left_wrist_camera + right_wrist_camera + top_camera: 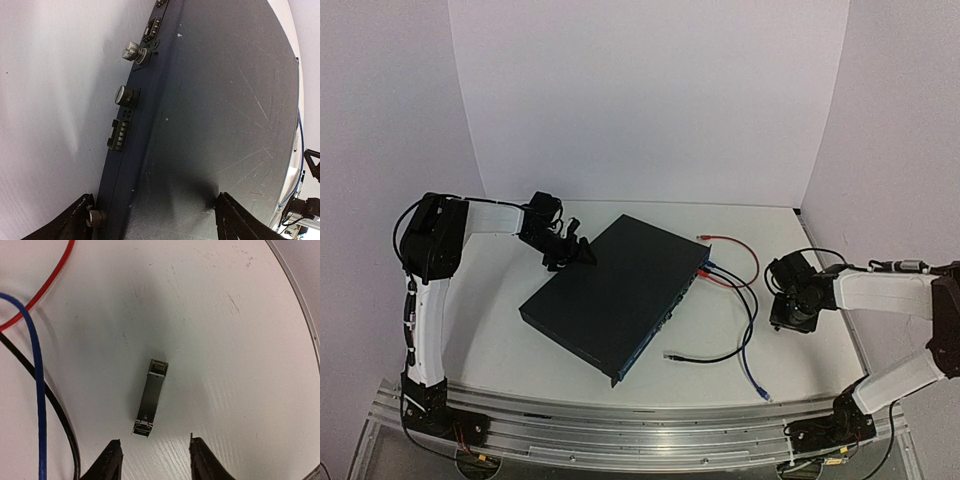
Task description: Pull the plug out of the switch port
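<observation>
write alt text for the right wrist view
A small silver plug lies loose on the white table just ahead of the open right hand, touching neither finger. A red cable, blue cable and black cable run down the left side.

One switch (610, 295) is lying on one table (500, 335). Three cables are trailing beside it: one red cable (740, 243), one blue cable (750, 350) and one black cable (720, 357). One small metal plug (151, 397) is lying on the tabletop by itself. Two arms are reaching in, one left arm (430, 300) and one right arm (890, 290). Each is carrying one gripper, so two are showing: the left gripper (570, 253) and the right gripper (155, 442). Each is showing two fingers, four in all. Along the switch's narrow face, three round silver screws (131, 50) are showing in the left wrist view.
</observation>
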Tool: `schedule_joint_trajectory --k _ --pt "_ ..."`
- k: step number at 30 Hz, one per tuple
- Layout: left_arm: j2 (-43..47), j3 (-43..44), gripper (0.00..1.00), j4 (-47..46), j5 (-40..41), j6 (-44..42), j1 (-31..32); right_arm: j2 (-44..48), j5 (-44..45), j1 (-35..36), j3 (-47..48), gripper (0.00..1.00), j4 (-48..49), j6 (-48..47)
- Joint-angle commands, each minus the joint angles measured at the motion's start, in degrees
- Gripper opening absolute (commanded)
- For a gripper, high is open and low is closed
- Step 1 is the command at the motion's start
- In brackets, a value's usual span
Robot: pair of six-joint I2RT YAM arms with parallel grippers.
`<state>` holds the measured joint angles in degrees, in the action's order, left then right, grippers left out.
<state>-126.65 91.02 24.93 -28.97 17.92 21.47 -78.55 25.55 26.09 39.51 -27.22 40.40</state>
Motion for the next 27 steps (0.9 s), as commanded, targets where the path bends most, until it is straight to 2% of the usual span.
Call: schedule_joint_trajectory --k 1,3,6,10,12,15,17,22,27 --pt "-1.6 -2.3 0.82 1.6 5.6 -1.5 0.7 4.1 -0.4 0.3 1.4 0.56 -1.0 -3.2" --pt "-1.6 -2.3 0.82 1.6 5.3 -1.6 0.7 3.9 -3.1 0.2 3.4 0.62 -0.4 -9.7" --pt "-1.8 -2.1 0.82 1.6 5.0 -1.7 0.7 0.9 -10.6 1.1 7.9 0.65 2.0 -22.2" --pt "-2.4 -1.6 0.82 1.5 4.2 -1.3 0.7 -5.5 -26.0 3.9 12.2 0.66 9.3 -40.4" --pt "-2.5 -1.5 0.82 1.5 4.1 -1.3 0.7 -9.7 -34.6 4.6 14.5 0.66 12.3 -46.3" --pt "-2.4 -1.4 0.82 1.7 4.1 -1.2 0.7 -16.5 -41.7 5.2 18.9 0.64 14.7 -50.4" --pt "-2.5 -1.3 0.82 1.9 4.3 -1.1 0.7 -20.2 -43.4 5.7 21.7 0.61 15.7 -52.5" --pt "-2.1 -1.4 0.82 2.4 4.6 -1.0 0.7 -27.5 -43.7 6.0 25.7 0.52 19.4 -54.1" --pt "-2.2 -1.6 0.82 2.2 4.8 -1.1 0.7 -30.2 -43.4 6.3 27.2 0.43 20.0 -54.6"
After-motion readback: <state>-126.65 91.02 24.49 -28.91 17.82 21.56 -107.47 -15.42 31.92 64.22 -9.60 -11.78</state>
